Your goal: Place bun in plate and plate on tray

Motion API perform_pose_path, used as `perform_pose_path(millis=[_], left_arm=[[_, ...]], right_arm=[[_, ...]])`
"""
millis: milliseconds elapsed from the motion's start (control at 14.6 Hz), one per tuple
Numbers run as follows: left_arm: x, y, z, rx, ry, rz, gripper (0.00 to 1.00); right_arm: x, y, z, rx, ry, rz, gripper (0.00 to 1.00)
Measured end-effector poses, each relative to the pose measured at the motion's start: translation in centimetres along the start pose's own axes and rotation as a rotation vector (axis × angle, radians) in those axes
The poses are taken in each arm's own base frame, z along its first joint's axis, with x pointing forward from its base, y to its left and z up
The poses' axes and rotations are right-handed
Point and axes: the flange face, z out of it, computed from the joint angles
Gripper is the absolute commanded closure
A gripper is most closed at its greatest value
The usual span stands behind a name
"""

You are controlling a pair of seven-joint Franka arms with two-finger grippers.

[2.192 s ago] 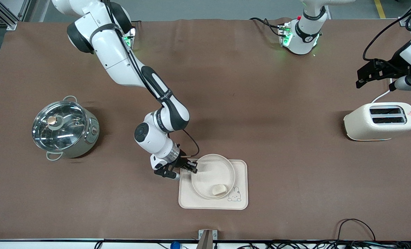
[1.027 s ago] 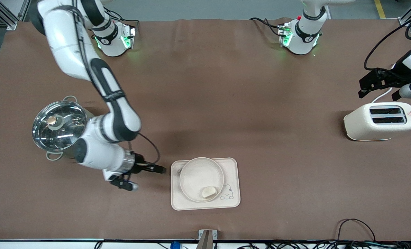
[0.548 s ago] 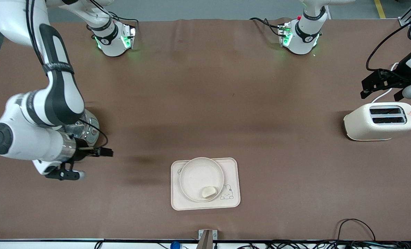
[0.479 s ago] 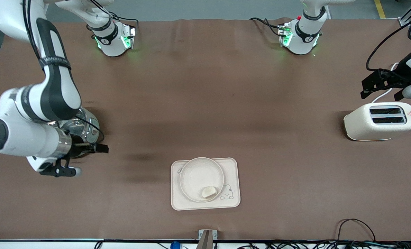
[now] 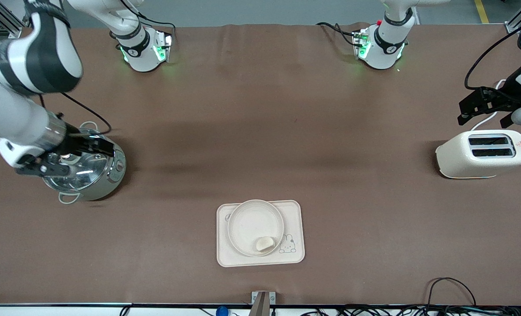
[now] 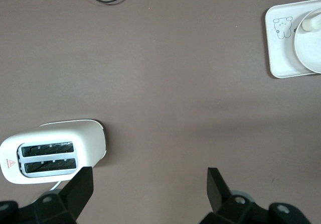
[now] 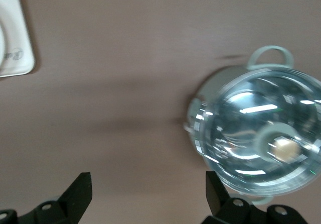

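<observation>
The cream tray (image 5: 294,218) with a rabbit drawing lies near the front camera's edge of the table. The round plate (image 5: 248,221) sits on it, and the small cream bun (image 5: 265,243) lies in the plate beside the rabbit drawing. My right gripper (image 5: 99,147) is open and empty, up over the steel pot, well away from the tray. My left gripper (image 5: 476,104) is open and empty, raised near the toaster, and that arm waits. The left wrist view shows the tray (image 6: 281,53) and the plate (image 6: 312,45). The right wrist view shows a tray corner (image 7: 15,43).
A lidded steel pot (image 5: 81,163) stands toward the right arm's end of the table and also shows in the right wrist view (image 7: 258,128). A cream toaster (image 5: 482,153) stands toward the left arm's end and shows in the left wrist view (image 6: 50,151). Cables run along the table edge nearest the front camera.
My right gripper let go of the plate's rim, drew away from the tray toward its own end of the table and now hangs over the pot. Tray, plate and bun lie still.
</observation>
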Motion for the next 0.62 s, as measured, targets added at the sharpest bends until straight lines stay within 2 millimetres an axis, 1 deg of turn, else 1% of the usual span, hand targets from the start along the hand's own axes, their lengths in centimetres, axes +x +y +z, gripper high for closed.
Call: perform_pose_path(millis=[137, 205, 274, 342, 411, 479, 616], left_arm=[[0.0, 0.0, 0.0, 0.0, 0.0, 0.0, 0.0], [0.0, 0.0, 0.0, 0.0, 0.0, 0.0, 0.0], [0.0, 0.0, 0.0, 0.0, 0.0, 0.0, 0.0], [0.0, 0.0, 0.0, 0.0, 0.0, 0.0, 0.0], [0.0, 0.0, 0.0, 0.0, 0.001, 0.0, 0.0], [0.0, 0.0, 0.0, 0.0, 0.001, 0.0, 0.0], [0.0, 0.0, 0.0, 0.0, 0.001, 0.0, 0.0]], right_arm=[[-1.8, 4.1, -3.0, -0.042, 0.022, 0.032, 0.0], [-2.8, 5.7, -4.5, -0.053, 0.033, 0.042, 0.0], [-3.7, 7.1, -5.9, -0.058, 0.044, 0.052, 0.0], [-4.5, 8.0, -7.1, -0.058, 0.058, 0.061, 0.0], [-5.3, 8.3, -8.2, -0.057, 0.07, 0.066, 0.0], [-6.0, 8.3, -9.1, -0.056, 0.077, 0.065, 0.0], [-6.9, 7.4, -10.0, -0.058, 0.081, 0.05, 0.0]])
